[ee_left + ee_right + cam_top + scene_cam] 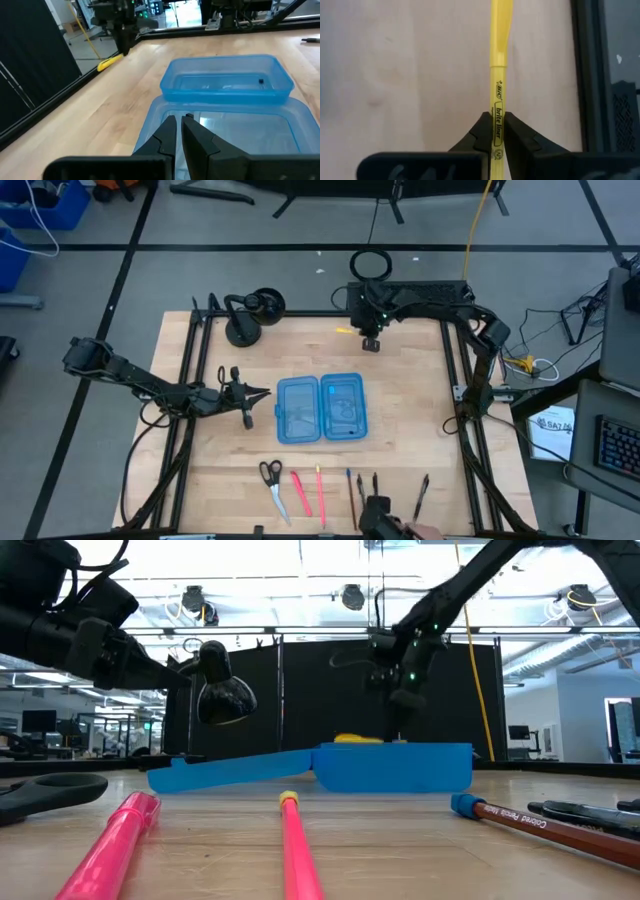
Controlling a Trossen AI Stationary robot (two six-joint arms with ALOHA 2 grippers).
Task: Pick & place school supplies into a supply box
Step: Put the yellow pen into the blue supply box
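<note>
Right gripper was at the far edge of the table, jaws closed narrow on a yellow highlighter — gripped near one end, probably so most of the barrel hangs clear for lowering into the box. The highlighter was held up off the wood; in the high view its long axis ran roughly left-right along the far rail, just beside the frame.

Supply box sat open mid-table, both blue halves side by side, hinge between them, open faces up — ready to receive. Looked nearly empty; only a small dark speck in one half.

Left gripper hovered at the box's left edge, fingers almost together, holding nothing — likely parked, or placed to steady the box.

Scissors, pink markers and pens were lined up at the near edge, long axes running near-to-far, well apart from the box.
</note>
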